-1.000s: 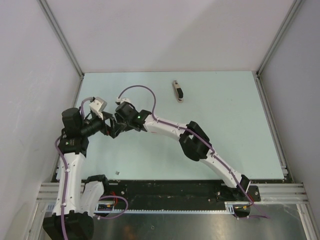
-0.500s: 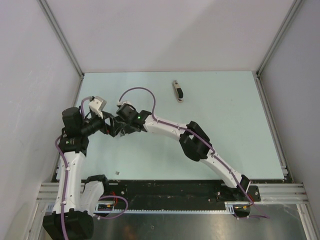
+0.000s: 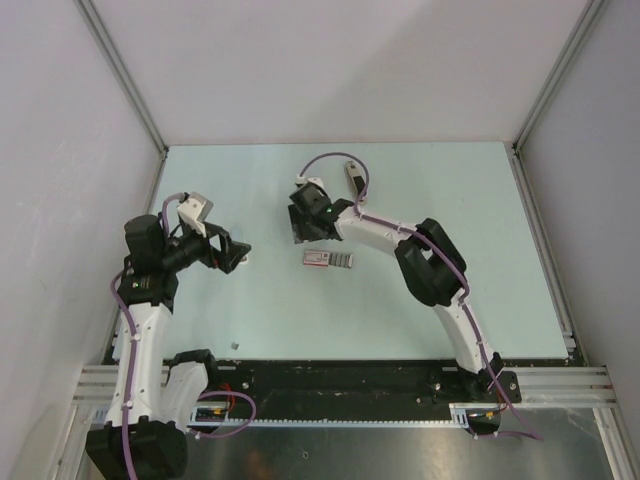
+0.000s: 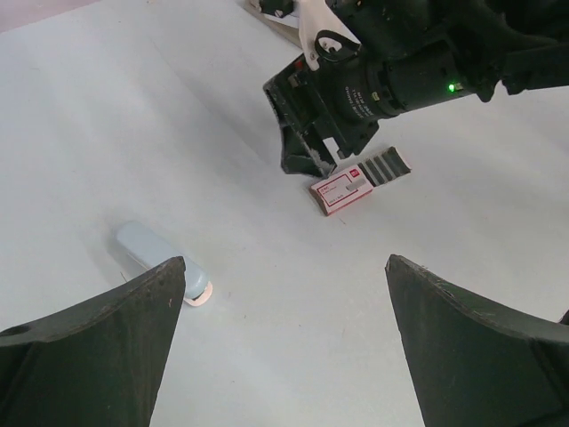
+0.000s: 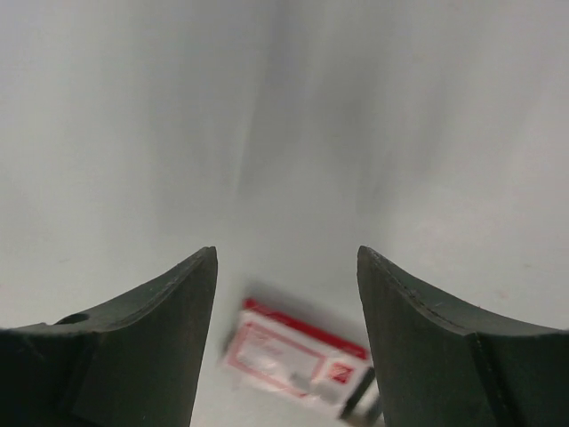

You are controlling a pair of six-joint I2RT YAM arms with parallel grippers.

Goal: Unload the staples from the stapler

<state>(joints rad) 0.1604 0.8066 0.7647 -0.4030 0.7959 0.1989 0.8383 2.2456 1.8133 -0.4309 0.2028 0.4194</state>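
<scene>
I read left tool point(image 4: 284, 262) and right tool point(image 5: 286, 253) both spread. The red-and-white box point(image 4: 340, 189) lies on the bench point(image 3: 450, 250), grey ribbed section point(image 4: 386, 167) protruding.

From above, you see the stapler point(image 3: 352, 177) lying near the far edge of the worktop point(image 3: 480, 250), about midway along it, partly crossed by a purple cable point(image 3: 335, 155). Your right gripper point(image 3: 298, 234) hangs near the worktop's centre, just beside a red-and-white box point(image 3: 328, 260) that lies flat. Your left gripper point(image 3: 238, 256) sits toward the left edge, well apart from both.
</scene>
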